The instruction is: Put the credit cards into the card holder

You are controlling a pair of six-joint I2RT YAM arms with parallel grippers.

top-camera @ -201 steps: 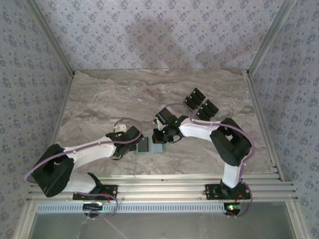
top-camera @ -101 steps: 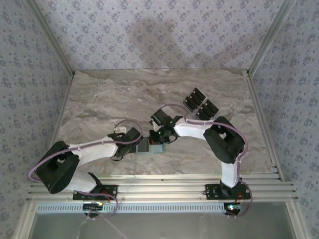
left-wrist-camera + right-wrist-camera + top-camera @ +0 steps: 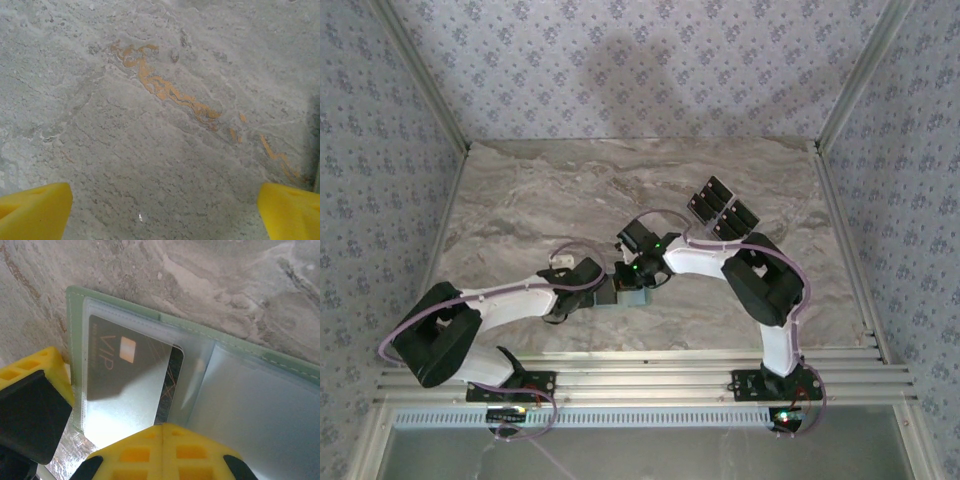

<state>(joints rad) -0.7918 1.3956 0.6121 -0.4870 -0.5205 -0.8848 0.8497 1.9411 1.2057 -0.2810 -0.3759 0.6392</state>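
The card holder [image 3: 75,330] lies open on the marble, its clear pockets facing up; from above it is a green patch [image 3: 631,297] between my two grippers. A black VIP credit card [image 3: 120,365] sits mostly inside the left pocket, with its dark right edge showing outside the plastic. My right gripper [image 3: 163,429] is shut, its yellow tips resting at the card's near end. My left gripper [image 3: 165,212] is wide open over bare marble, and one of its fingers [image 3: 31,402] stands at the holder's left edge. More credit cards [image 3: 712,196] lie at the back right.
The loose black cards [image 3: 735,218] lie in a cluster on the marble table [image 3: 520,210] near the right wall rail. Patterned walls close in three sides. Both forearms meet over the table's near middle.
My right arm has swung left, bringing its gripper further over the card holder and closer to the left gripper. The left arm has edged slightly right.
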